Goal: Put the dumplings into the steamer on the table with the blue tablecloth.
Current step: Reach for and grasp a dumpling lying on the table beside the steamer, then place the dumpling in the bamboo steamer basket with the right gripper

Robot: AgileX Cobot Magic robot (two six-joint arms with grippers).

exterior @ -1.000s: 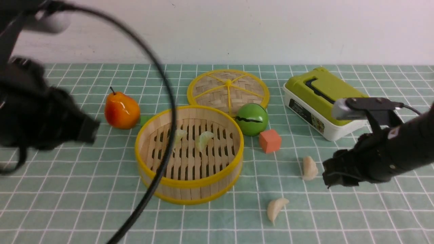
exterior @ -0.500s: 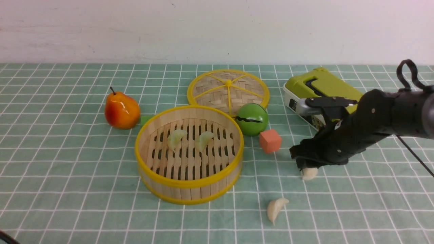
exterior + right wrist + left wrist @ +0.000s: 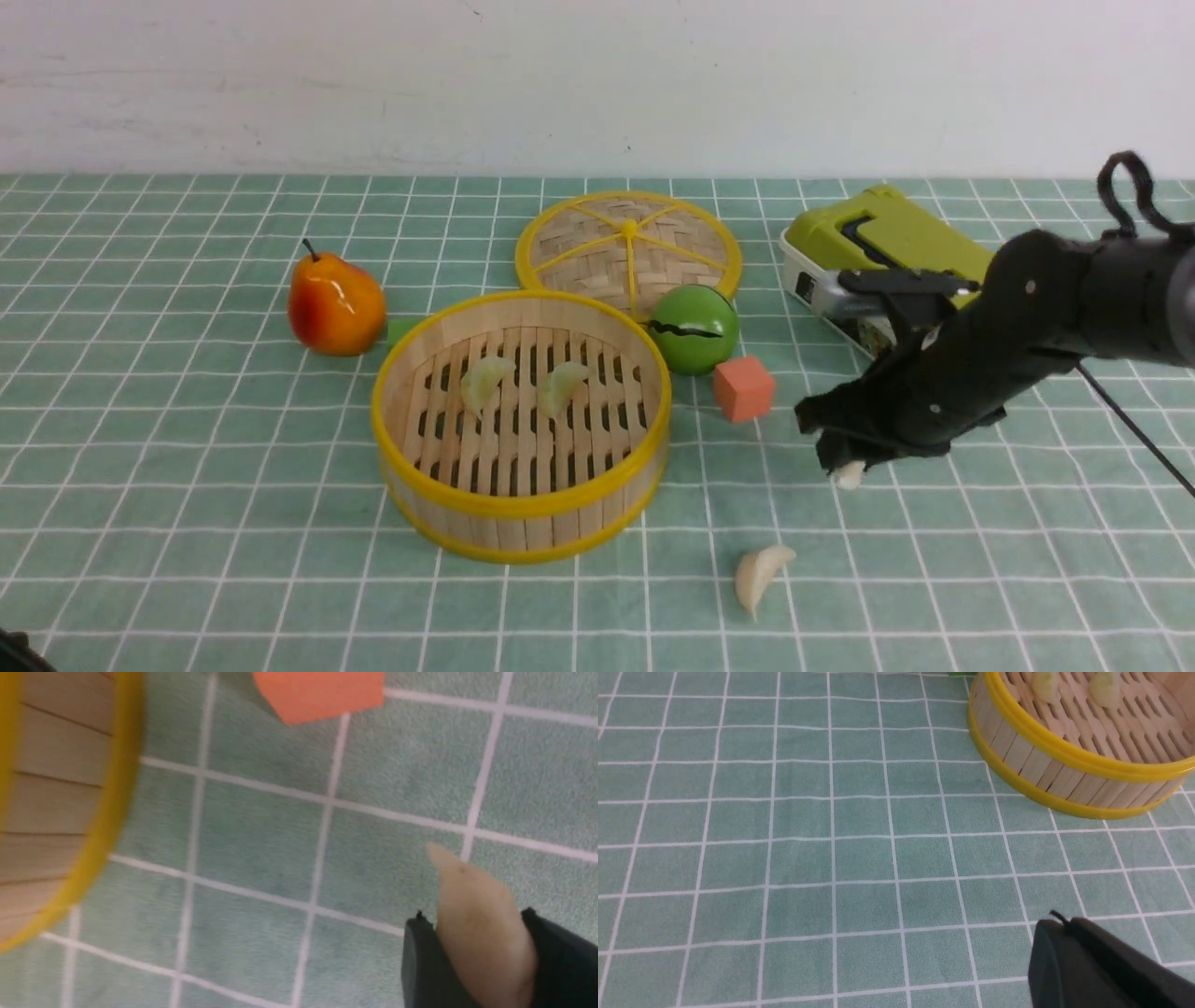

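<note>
Lowest in the front view, a loose dumpling [image 3: 761,577] is lying alone on the surface [image 3: 187,523]. Up and right of it, my right tool [image 3: 845,465] is pinching a second dumpling [image 3: 850,479] between both fingers. The orange cube [image 3: 743,387] is sitting just up-left, toward the steamer [image 3: 523,509], which is holding two dumplings [image 3: 485,381]. The green ball [image 3: 693,329], pear [image 3: 334,303], lid [image 3: 627,243] and box [image 3: 878,271] are lying higher. My left tool [image 3: 1064,942] is staying closed. A second ago my right tool was gaping beside that dumpling, and my left arm was filling the frame's left.
</note>
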